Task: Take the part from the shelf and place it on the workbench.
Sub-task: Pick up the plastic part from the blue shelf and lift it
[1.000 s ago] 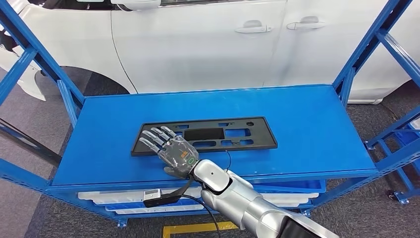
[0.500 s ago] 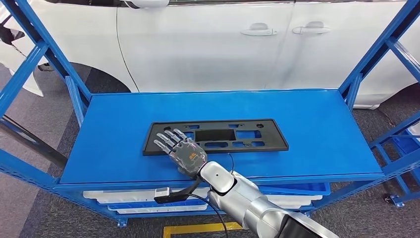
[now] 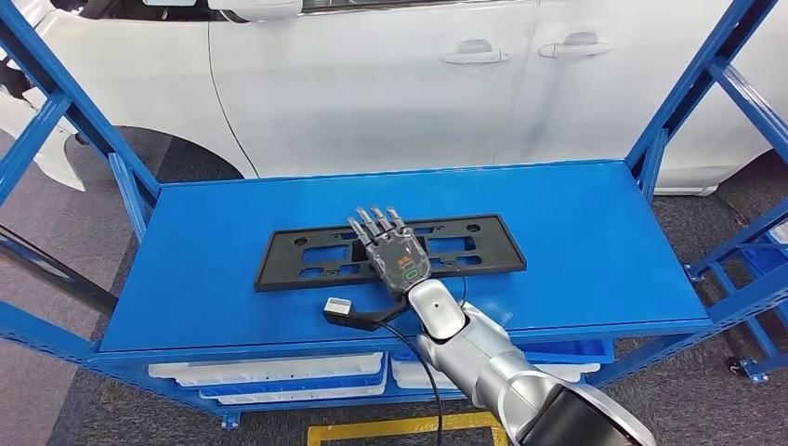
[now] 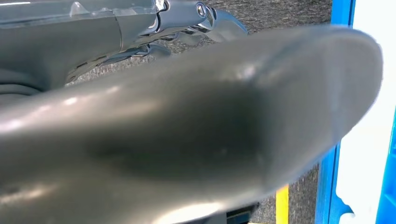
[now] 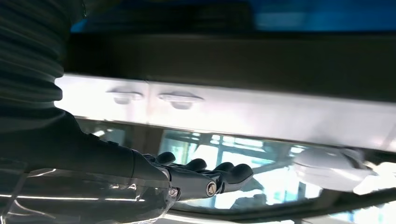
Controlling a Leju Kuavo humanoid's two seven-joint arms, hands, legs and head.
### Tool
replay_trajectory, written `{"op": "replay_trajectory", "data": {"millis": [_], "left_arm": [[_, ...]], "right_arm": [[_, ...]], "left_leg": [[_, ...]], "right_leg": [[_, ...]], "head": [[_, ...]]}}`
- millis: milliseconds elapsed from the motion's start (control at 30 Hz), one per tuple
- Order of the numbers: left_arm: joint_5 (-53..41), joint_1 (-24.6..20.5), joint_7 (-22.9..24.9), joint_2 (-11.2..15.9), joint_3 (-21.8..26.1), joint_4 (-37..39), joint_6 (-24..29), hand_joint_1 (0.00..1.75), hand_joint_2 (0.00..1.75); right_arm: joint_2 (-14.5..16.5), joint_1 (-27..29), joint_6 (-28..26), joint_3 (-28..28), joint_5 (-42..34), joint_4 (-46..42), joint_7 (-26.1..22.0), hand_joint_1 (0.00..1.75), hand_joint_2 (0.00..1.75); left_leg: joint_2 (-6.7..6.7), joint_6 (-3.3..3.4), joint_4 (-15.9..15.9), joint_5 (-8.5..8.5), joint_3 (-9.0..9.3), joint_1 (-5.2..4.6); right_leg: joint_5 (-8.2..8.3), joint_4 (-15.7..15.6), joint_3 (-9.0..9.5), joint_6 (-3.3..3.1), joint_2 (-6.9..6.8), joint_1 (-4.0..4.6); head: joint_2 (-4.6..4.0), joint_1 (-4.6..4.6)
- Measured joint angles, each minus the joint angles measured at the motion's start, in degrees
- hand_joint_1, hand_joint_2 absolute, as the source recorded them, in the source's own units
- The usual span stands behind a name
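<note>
A flat black part [image 3: 297, 256], a long frame with several cut-outs, lies in the middle of the blue shelf top [image 3: 576, 232]. My right hand [image 3: 394, 253] stretches flat over the part's middle, fingers straight and slightly apart, pointing toward the car; nothing is held. The right wrist view shows the same hand [image 5: 187, 179] with its fingers extended side by side. In the left wrist view my left hand [image 4: 187, 140] is a blurred grey thumb close to the lens, with the fingers [image 4: 201, 14] partly seen behind it; how they lie is unclear.
A white car [image 3: 372, 84] stands close behind the shelf. Blue uprights [image 3: 688, 84] and slanted braces frame both sides. White trays [image 3: 269, 372] sit on the level below. A black cable with a small white box [image 3: 338, 306] hangs at my right wrist. Yellow floor tape [image 3: 400, 429] lies in front.
My right hand has moved from the part's left end to its middle and now points more straight ahead. The camera shifted slightly; the part itself has shifted a little to the right and turned slightly.
</note>
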Motion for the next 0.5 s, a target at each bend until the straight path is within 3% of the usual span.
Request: {"op": "replay_trajectory", "data": {"millis": [67,100,133,267,333,400,433,467,500], "left_arm": [[-0.2,-0.12,0.0,0.07,0.19,0.0,-0.03,0.0,0.0],[-0.31,-0.23,0.0,0.09,0.3,0.0,-0.04,0.0,0.0],[-0.4,-0.31,0.0,0.11,0.41,0.0,-0.04,0.0,0.0],[-0.49,-0.41,0.0,0.16,0.76,0.0,-0.07,0.0,0.0],[-0.5,-0.51,0.0,0.17,0.8,0.0,-0.1,0.0,0.0],[-0.49,-0.54,-0.02,0.2,0.85,0.0,-0.21,0.0,0.0],[-0.48,-0.5,-0.13,0.21,0.87,0.0,-0.38,0.0,0.0],[-0.48,-0.46,-0.32,0.21,0.88,0.0,-0.62,0.0,0.0],[-0.48,-0.43,-0.59,0.2,0.89,0.0,-0.89,0.0,0.0]], "right_arm": [[-0.5,-0.4,0.31,-1.63,0.16,0.39,-0.04,1.39,1.75],[-0.7,-0.66,0.64,-2.31,0.2,0.58,-0.17,1.75,1.75],[-0.88,-0.88,1.01,-2.91,0.28,0.77,-0.33,1.75,1.75],[-1.34,-1.31,1.7,-4.35,0.53,1.34,-0.91,1.75,1.75],[-1.48,-1.45,1.83,-4.83,0.58,1.52,-1.23,1.75,1.75],[-1.65,-1.35,2.14,-5.13,0.62,1.75,-1.87,1.75,1.75],[-1.74,-1.22,2.28,-5.27,0.68,1.86,-2.32,1.75,1.75],[-1.8,-1.16,2.39,-5.4,0.76,1.95,-2.78,1.75,1.75],[-1.83,-1.18,2.45,-5.54,0.84,2.01,-3.24,1.75,1.75]], "left_leg": [[-0.01,0.38,-8.31,3.89,3.93,-0.08],[-0.04,0.7,-11.33,4.83,5.35,-0.18],[-0.09,1.03,-12.92,5.07,6.06,-0.31],[-0.08,2.51,-13.87,5.28,6.29,-0.2],[0.03,3.04,-14.16,5.5,6.39,-0.09],[0.04,3.22,-14.09,5.46,6.3,-0.17],[0.03,3.25,-14.04,5.43,6.28,-0.2],[0.0,3.24,-13.95,5.38,6.28,-0.2],[-0.04,3.18,-13.81,5.28,6.31,-0.21]], "right_leg": [[-0.21,0.26,0.04,0.31,0.14,0.1],[-0.27,0.38,-0.04,0.57,0.21,0.19],[-0.29,0.45,-0.17,0.86,0.25,0.26],[-0.97,1.31,-0.64,2.15,0.24,0.21],[-3.99,6.5,-3.01,2.65,0.16,0.03],[-7.46,14.65,-6.99,2.98,0.13,-0.12],[-8.05,17.28,-8.35,3.07,0.12,-0.18],[-7.43,17.54,-8.59,3.09,0.1,-0.22],[-5.78,15.42,-7.67,3.01,0.09,-0.25]], "head": [[0.0,0.01],[0.0,0.03],[0.0,0.04],[0.01,0.08],[0.01,0.13],[0.01,0.14],[0.01,0.15],[0.01,0.15],[0.01,0.15]]}}
